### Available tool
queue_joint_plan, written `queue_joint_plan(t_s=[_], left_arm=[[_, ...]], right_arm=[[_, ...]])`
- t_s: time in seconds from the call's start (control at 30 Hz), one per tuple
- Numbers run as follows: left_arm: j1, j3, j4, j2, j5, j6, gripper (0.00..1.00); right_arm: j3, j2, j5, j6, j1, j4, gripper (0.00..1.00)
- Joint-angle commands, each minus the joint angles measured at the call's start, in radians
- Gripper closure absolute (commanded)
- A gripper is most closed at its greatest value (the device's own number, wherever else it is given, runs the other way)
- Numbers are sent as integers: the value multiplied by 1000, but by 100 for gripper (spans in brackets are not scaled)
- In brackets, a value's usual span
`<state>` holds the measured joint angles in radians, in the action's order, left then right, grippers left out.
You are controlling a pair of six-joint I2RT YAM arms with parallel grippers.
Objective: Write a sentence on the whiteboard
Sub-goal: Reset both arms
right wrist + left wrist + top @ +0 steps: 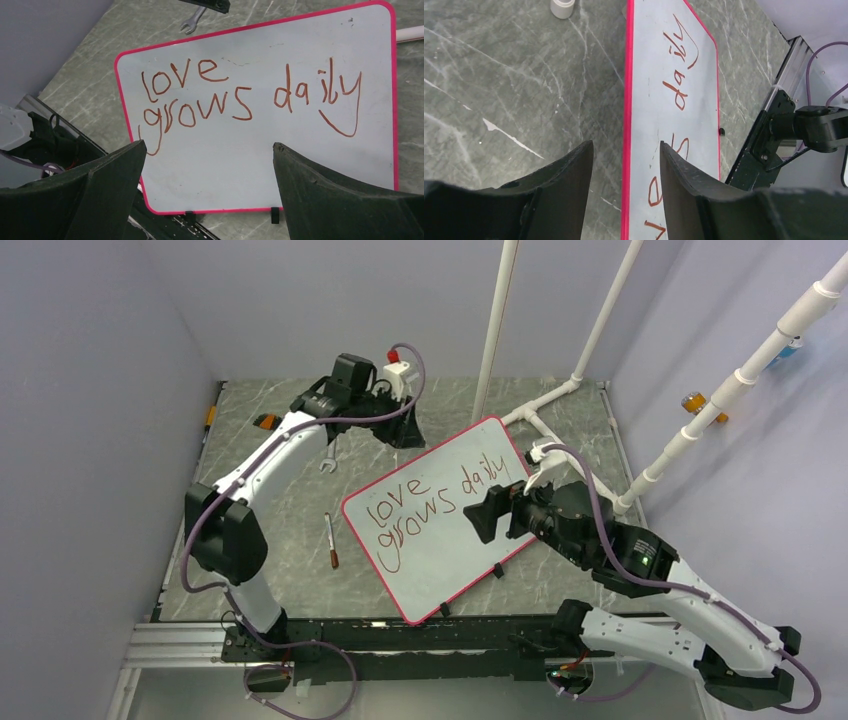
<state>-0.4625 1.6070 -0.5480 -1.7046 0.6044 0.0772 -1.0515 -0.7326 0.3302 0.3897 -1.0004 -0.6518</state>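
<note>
Grey marbled table carried the marker loose at left; left end effector stood half-parted and empty, aligned over the pink edge of the whiteboard, which lay flat at centre; the sentence appeared complete; right end effector hung fully released above it. Risk judged: a pinch or nudge at that edge could shift the whiteboard; a descending finger could smear ink.

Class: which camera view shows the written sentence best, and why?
Right wrist: the sentence appears large, all three words upright and readable. Top external shows it whole but small and tilted; left wrist catches only "daily" and fragments, sideways.
</note>
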Motion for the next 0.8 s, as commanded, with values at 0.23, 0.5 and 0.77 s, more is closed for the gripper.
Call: queue_joint_plan(t_s=[0.23,0.5,0.77], left_arm=[[-46,-20,63,119,-83,-18,30],[-47,-180,161,254,-201,-45,1],[-47,-238,205,334,-215,-46,1]], right_arm=[[102,138,-46,70,-2,0,0],[249,293,-80,120,-3,-6,0],[264,326,-76,127,-3,-13,0]])
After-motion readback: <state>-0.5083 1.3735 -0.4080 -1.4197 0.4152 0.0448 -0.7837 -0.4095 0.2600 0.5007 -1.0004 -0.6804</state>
